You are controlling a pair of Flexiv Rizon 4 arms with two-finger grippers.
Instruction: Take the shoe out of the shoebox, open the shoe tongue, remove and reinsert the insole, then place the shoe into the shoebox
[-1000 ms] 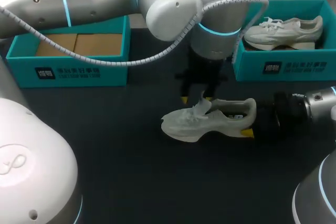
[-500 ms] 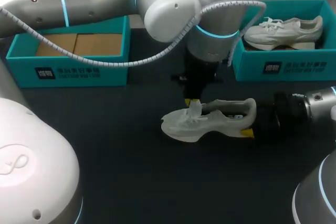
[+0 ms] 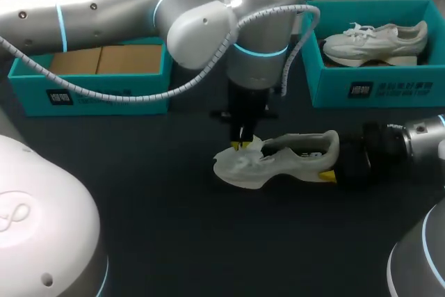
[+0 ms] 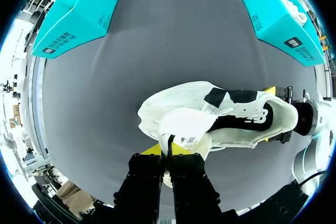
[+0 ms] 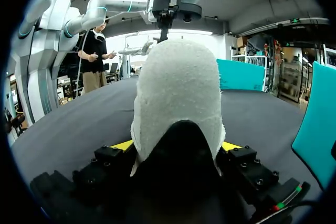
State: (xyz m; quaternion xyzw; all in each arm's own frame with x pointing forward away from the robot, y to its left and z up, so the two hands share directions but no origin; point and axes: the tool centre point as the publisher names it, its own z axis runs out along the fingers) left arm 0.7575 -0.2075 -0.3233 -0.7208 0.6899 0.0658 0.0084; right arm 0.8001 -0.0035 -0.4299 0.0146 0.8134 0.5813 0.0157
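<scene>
I see L gripper (image 4: 168,157) narrow, pinching tongue (image 4: 181,125) of shoe (image 3: 292,154); R gripper (image 5: 177,148) clamps shoe's heel.

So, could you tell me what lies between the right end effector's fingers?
The white shoe, heel gripped from both sides; the right wrist view shows it.

Overhead light was even; glare streaked the silver left arm (image 3: 104,5); the white mesh shoe (image 3: 292,156) barely shadowed the dark tabletop (image 3: 160,199).

We are in a robotics lab. Our left arm (image 3: 104,5) and right arm (image 3: 417,137) meet over a dark bench (image 3: 153,193). A left shoebox (image 3: 90,95) and a right shoebox (image 3: 375,92) stand behind.
</scene>
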